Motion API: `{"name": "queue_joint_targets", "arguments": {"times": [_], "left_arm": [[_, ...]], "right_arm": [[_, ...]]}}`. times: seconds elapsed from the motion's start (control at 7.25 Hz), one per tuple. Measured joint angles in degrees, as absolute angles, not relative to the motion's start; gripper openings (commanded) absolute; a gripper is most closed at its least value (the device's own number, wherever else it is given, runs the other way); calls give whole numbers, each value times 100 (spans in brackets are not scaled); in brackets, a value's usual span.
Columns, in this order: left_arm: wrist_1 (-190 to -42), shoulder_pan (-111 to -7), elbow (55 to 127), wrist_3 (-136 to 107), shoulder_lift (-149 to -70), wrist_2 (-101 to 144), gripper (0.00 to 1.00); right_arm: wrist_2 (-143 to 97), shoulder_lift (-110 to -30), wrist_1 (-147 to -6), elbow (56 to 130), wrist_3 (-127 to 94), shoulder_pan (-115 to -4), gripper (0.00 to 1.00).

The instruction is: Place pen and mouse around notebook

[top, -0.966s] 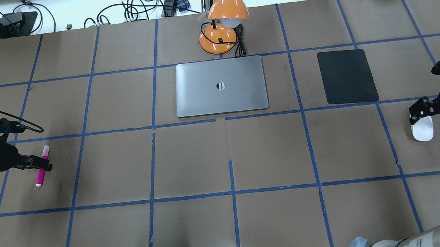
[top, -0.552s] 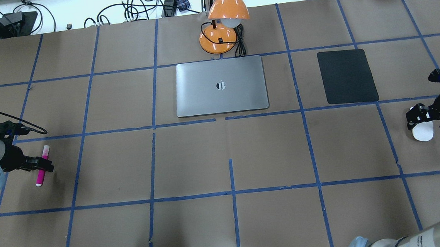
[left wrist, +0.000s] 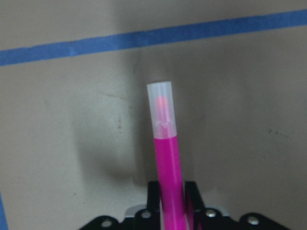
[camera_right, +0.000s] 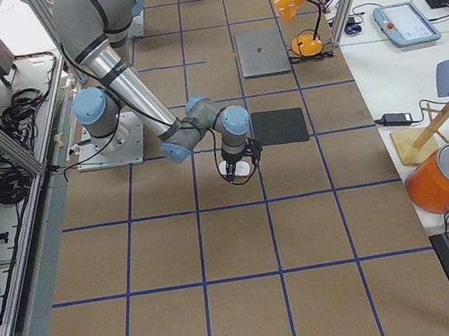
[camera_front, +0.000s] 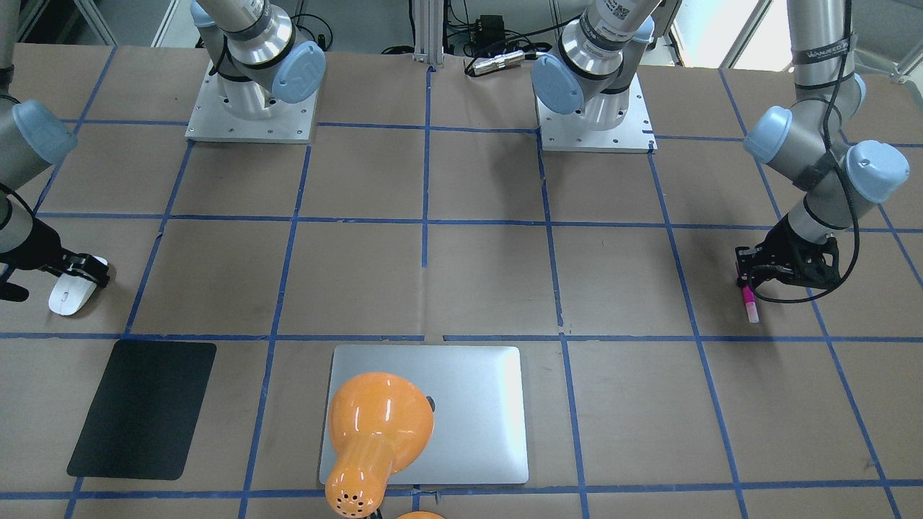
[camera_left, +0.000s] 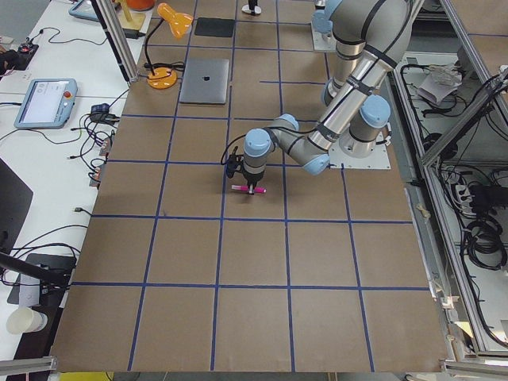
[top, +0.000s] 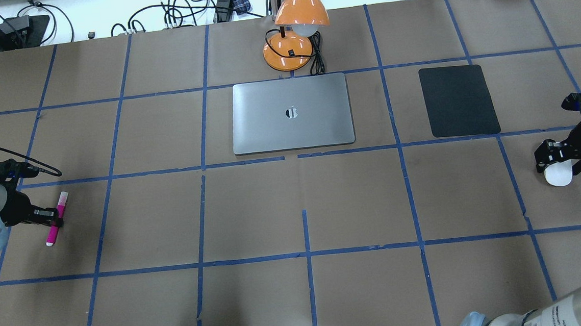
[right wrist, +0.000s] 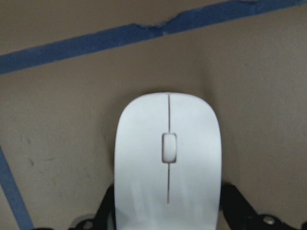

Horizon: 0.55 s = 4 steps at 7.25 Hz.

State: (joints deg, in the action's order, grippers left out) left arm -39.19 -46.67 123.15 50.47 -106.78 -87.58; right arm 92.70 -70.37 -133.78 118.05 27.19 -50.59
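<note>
The magenta pen [top: 52, 232] lies on the table at the far left. My left gripper [top: 55, 217] is shut on the pen's middle, and the left wrist view shows the pen [left wrist: 168, 158] pinched between the fingers with its pale cap pointing away. At the far right, the white mouse [top: 559, 175] rests on the table. My right gripper [top: 561, 162] hangs low over the mouse [right wrist: 168, 143], open, with a finger on each side. The silver notebook [top: 267, 129] lies closed at the centre back, far from both grippers. The notebook [camera_front: 476, 411] is partly hidden by the lamp in the front-facing view.
An orange desk lamp [top: 292, 45] with its cable stands just behind the notebook. A black mat [top: 459, 101] lies to the notebook's right, above the mouse's square. Blue tape lines grid the brown table.
My left gripper's fingers have closed in on the pen. My right gripper has sunk lower and slid slightly left over the mouse, staying open. Pen and mouse remain in place.
</note>
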Motion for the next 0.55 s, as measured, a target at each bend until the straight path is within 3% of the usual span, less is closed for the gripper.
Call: {"name": "queue_joint_targets", "arguments": {"times": [0.55], "left_arm": [[-5155, -5375, 11769, 3199, -10216, -8969, 0]], "right_arm": [[9245, -7130, -13253, 11311, 2667, -5318, 41]]}}
